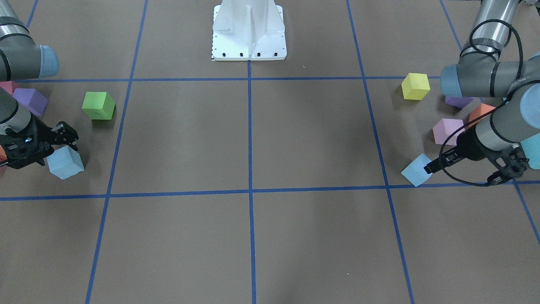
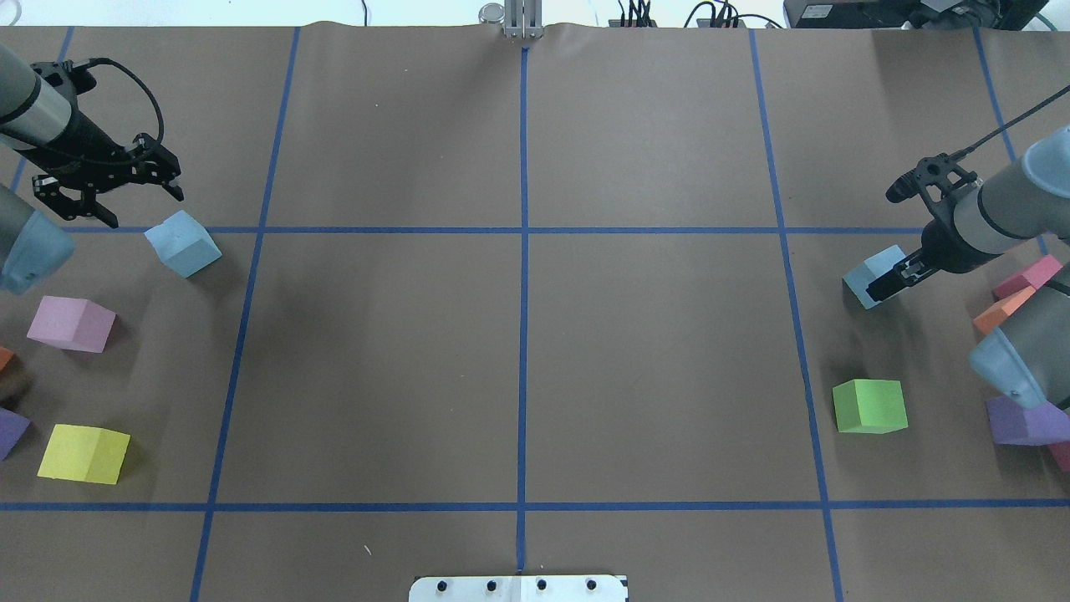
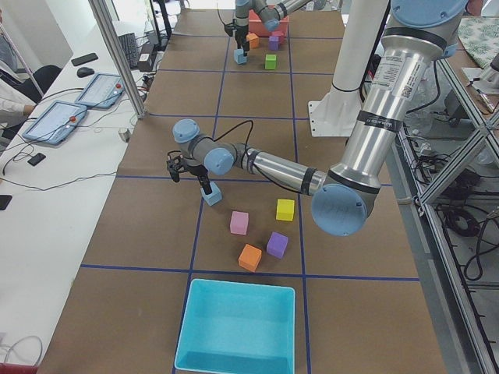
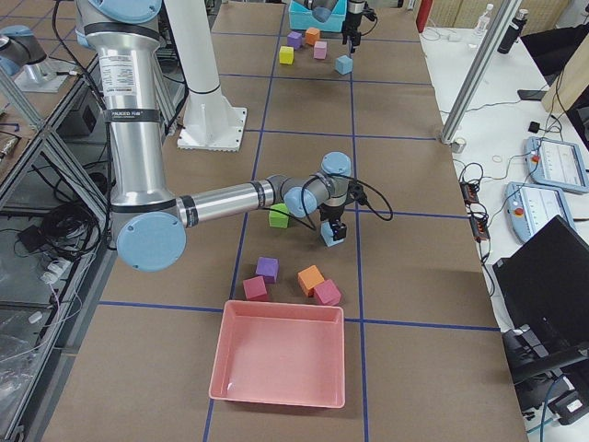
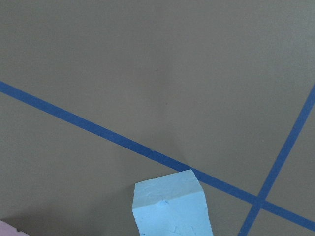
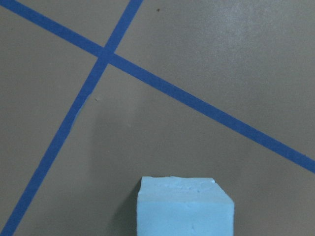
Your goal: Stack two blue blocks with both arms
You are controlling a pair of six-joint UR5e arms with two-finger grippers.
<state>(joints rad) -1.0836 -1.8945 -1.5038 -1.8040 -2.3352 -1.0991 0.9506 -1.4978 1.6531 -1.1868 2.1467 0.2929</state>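
One pale blue block [image 2: 182, 242] lies on the table's left side and shows low in the left wrist view [image 5: 170, 206]. My left gripper [image 2: 142, 209] is open and hovers just beyond and beside it, not touching; in the front view it [image 1: 436, 165] is by that block [image 1: 415, 171]. The other blue block [image 2: 869, 274] lies on the right side and fills the bottom of the right wrist view [image 6: 184, 206]. My right gripper [image 2: 890, 283] is open and low at this block, its fingers next to the sides [image 1: 63, 162].
On the left lie a pink cube [image 2: 71, 323], a yellow cube [image 2: 84, 453] and a purple cube. On the right lie a green cube [image 2: 869, 405] and orange, pink and purple cubes [image 2: 1020, 422]. A turquoise bin [image 3: 234, 327] and a pink tray [image 4: 281, 354] stand at the table's ends.
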